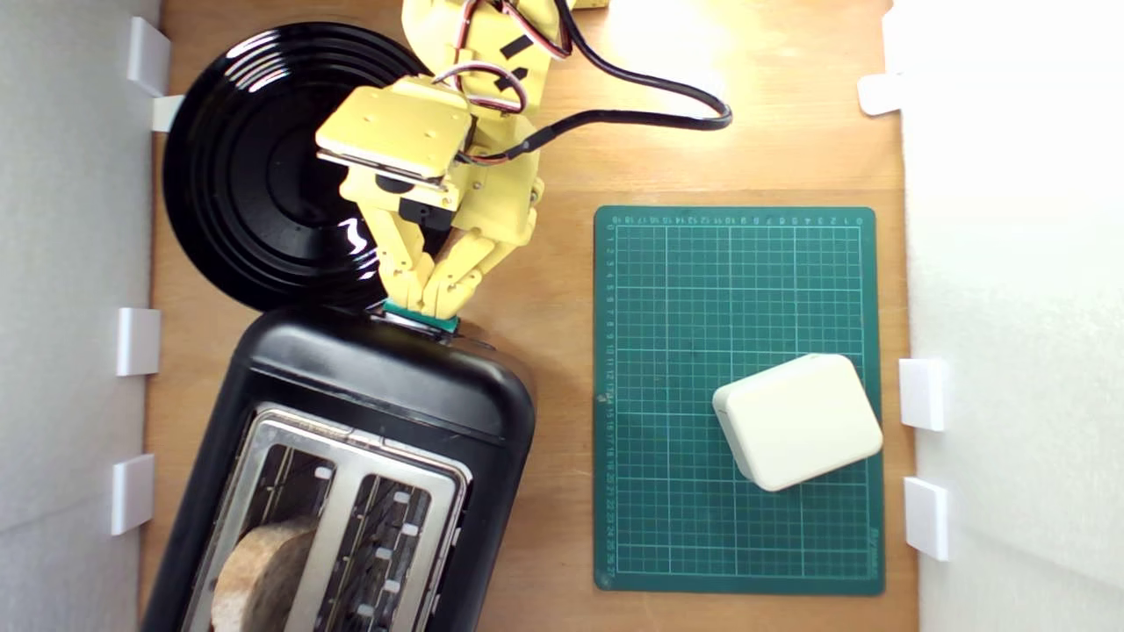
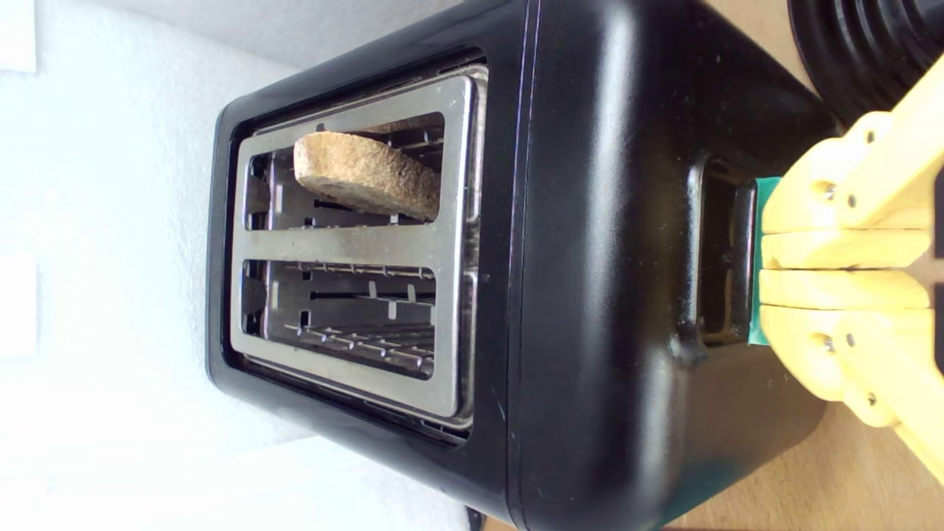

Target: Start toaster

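The glossy black toaster (image 1: 386, 386) (image 2: 605, 258) lies at the lower part of the exterior view's left. A brown bread slice (image 1: 263, 570) (image 2: 365, 173) sticks up from one slot; the other slot (image 2: 354, 310) holds nothing. Its teal-green lever knob (image 1: 421, 317) (image 2: 758, 335) juts from the toaster's end face. My yellow gripper (image 1: 428, 303) (image 2: 767, 269) is shut, its two fingers pressed together. Their tips rest against the knob's outer face, with teal showing on either side of them.
A round black ribbed plate (image 1: 246, 167) (image 2: 855, 44) sits just behind the toaster, under my arm. At the exterior view's right, a cream box (image 1: 797, 421) lies on a green cutting mat (image 1: 738, 290). White foam walls (image 1: 70, 263) flank the wooden table. A black cable (image 1: 650, 83) loops near the arm.
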